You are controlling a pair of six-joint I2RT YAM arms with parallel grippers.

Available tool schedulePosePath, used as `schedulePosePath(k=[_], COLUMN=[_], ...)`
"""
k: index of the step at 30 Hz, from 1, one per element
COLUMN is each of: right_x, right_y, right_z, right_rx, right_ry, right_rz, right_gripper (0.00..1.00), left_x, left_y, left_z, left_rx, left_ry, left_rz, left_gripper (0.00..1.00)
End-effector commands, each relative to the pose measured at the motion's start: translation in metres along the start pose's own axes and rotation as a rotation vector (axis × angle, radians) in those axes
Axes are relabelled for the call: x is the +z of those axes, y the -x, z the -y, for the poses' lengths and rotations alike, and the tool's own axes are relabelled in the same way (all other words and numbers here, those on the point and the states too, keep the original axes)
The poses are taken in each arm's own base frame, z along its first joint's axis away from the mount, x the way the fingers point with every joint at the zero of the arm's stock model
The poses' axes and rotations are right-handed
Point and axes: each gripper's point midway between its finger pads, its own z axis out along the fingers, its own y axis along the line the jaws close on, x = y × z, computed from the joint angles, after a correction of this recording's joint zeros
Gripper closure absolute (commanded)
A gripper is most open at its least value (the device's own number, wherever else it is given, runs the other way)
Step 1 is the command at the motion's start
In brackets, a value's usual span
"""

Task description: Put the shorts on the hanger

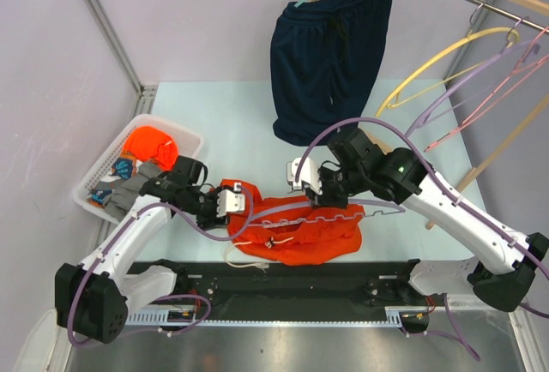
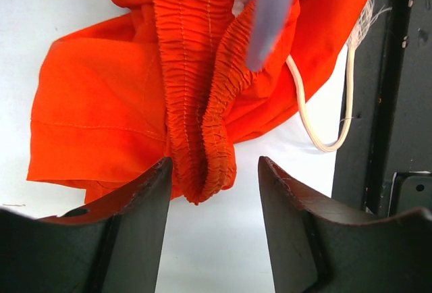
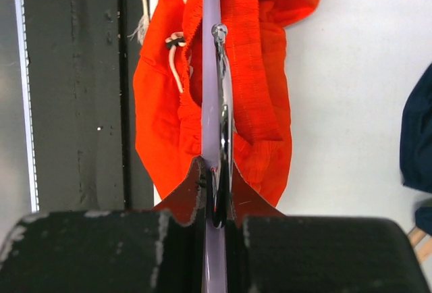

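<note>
Shorts (image 1: 300,237) of thin bright orange cloth lie crumpled on the pale table (image 1: 214,115) near its front edge, one pair, with a ribbed elastic waistband (image 2: 196,104) and a white drawstring (image 2: 324,124). One slim lavender plastic hanger (image 3: 209,50) runs across them, clamped edge-on in the right gripper (image 3: 214,171). The left gripper (image 2: 214,171) stands with jaws apart astride the gathered waistband fold.
</note>
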Motion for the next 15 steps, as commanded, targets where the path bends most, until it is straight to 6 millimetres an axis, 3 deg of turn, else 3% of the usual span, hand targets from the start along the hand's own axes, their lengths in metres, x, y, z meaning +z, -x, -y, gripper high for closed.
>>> schedulePosePath(k=[1,9,15], right_x=[-0.020,-0.008,0.005], right_y=[0.017,0.004,-0.006], right_z=[0.017,0.022,0.006], right_rx=[0.017,0.032,0.022], right_ry=[-0.064,-0.062,0.006], right_rz=[0.076,0.052,0.021], right_gripper=[1.00,1.00,1.00], left_x=[0.001,0.001,-0.002], left_y=[0.001,0.002,0.003], left_z=[0.003,0.003,0.003], left_rx=[0.065,0.062,0.058], left_ry=[-0.004,-0.003,0.003], left_rz=[0.011,0.017,0.014], left_gripper=[0.42,0.43,0.43])
